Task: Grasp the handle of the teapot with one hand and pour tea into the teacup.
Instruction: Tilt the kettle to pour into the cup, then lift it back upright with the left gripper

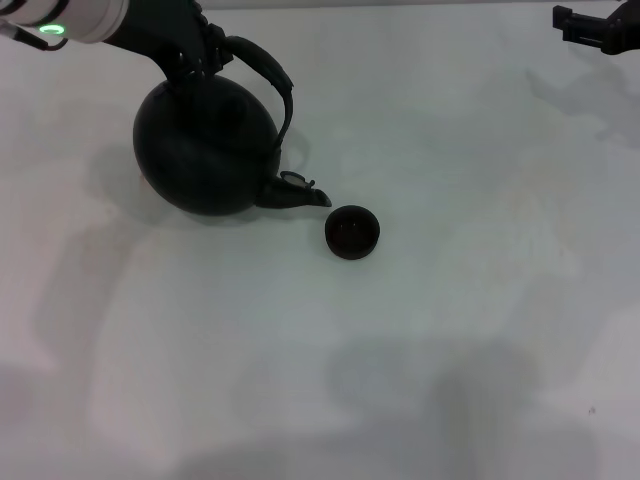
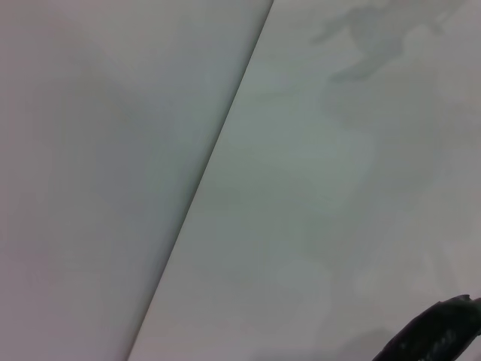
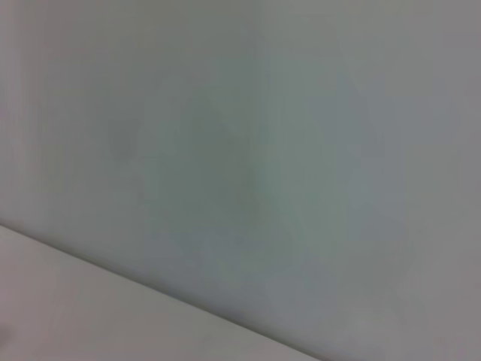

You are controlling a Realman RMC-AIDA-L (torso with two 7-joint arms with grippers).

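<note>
Now | left gripper point(image 1: 195, 62) fingers pinching handle point(image 1: 272, 75) | teapot point(image 1: 205, 145) tilted, spout beside teacup point(image 1: 352, 231) | contents unclear

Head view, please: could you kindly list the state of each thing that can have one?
teapot: tipped forward, spout low and pointing at the cup, not over it.
handle: held near its top by the left gripper.
teacup: upright on the table, apart from the spout; contents not discernible.
right gripper: parked at the far right edge, holding nothing.

Teapot point(image 1: 205, 150) matt blk; teacup point(image 1: 352, 232) dark, slight sheen.
</note>
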